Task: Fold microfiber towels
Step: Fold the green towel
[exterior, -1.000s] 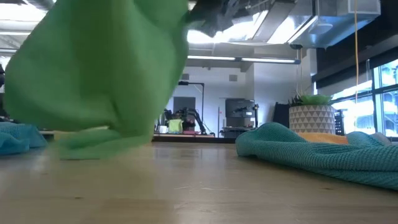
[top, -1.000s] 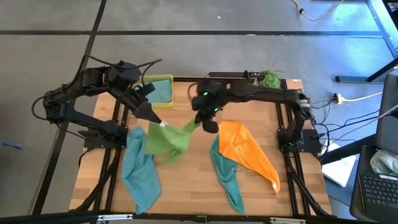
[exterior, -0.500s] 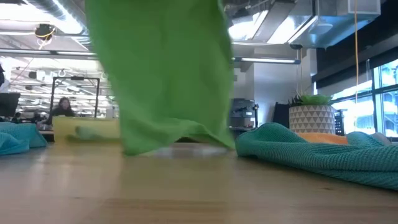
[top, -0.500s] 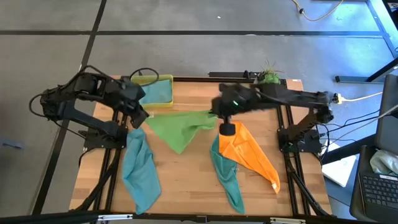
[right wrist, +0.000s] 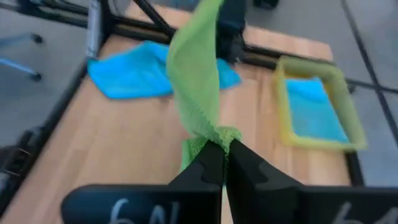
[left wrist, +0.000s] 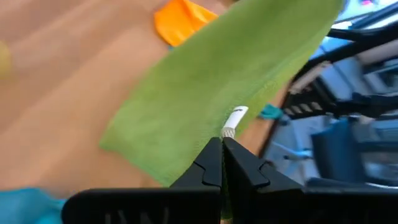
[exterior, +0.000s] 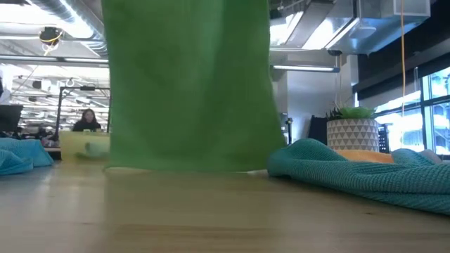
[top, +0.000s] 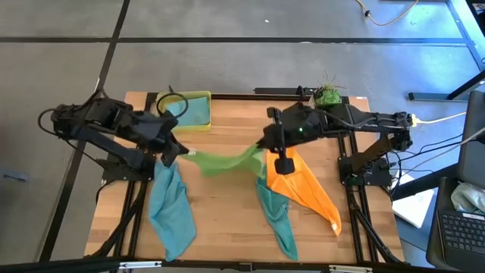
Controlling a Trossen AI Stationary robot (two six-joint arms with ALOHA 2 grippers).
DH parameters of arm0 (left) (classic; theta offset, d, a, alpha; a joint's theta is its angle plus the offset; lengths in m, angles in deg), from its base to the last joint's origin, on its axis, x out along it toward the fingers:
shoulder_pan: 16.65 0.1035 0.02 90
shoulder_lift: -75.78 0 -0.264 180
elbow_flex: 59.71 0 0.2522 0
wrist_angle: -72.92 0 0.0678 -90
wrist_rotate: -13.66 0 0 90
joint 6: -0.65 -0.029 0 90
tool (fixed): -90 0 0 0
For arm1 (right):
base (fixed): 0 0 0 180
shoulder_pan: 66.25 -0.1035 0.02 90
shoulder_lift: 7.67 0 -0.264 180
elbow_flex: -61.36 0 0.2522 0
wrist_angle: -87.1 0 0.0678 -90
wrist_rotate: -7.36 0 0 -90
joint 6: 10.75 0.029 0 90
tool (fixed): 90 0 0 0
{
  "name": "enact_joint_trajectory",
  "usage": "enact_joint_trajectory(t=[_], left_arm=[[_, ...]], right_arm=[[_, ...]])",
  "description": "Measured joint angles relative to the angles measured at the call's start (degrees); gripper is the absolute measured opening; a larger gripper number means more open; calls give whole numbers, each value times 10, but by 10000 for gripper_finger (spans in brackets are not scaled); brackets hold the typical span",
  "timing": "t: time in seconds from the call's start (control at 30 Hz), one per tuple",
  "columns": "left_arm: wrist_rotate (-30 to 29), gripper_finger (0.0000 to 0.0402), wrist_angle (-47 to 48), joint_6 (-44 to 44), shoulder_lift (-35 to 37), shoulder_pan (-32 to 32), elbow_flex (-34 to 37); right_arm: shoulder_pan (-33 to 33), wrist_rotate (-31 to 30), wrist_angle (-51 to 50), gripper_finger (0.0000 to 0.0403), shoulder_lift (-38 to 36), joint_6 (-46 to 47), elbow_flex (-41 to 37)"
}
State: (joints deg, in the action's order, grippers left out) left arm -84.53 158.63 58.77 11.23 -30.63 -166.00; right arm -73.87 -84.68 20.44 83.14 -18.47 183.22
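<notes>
Since a second ago the two arms have drawn apart, and the green towel (top: 223, 161), which hung bunched between them, is now pulled into a taut band across the middle of the desk (top: 227, 220). The left gripper (top: 180, 152) has its fingers clenched on the towel's left corner, next to a white tag (left wrist: 235, 118); the right gripper (top: 263, 149) has its fingers clenched on the opposite corner. The towel's long axis runs left to right, sagging slightly in the middle, and in the low view it hangs like a curtain with its lower edge touching or just above the desk. A blue towel (top: 171, 208) lies crumpled under the left gripper, reaching toward the near edge. An orange towel (top: 303, 186) lies just beside the right gripper, with a teal towel (top: 274, 216) partly under it. At the far left corner a yellow tray (top: 201, 97) holds another blue towel (top: 195, 112). A potted plant (top: 328, 95) stands at the far right corner. Beyond the desk, a person (exterior: 88, 121) sits in the room.
</notes>
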Motion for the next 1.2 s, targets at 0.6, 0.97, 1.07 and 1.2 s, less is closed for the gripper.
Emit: enact_joint_trajectory(t=[0.6, 0.97, 1.07, 1.2], left_arm=[[7, 0, -121, 41, -1, -218, 0], [-135, 0, 127, -2, -6, -224, 85], [-152, 0, 125, -2, -6, -220, 143], [-153, 0, 102, -3, -6, -220, 230]], right_arm=[[-107, 74, 69, 9, -5, 267, 0], [-27, 19, -50, 9, 109, 150, 0], [-3, 21, -71, 9, 163, 102, 0], [30, 21, -70, 9, 219, 74, -1]])
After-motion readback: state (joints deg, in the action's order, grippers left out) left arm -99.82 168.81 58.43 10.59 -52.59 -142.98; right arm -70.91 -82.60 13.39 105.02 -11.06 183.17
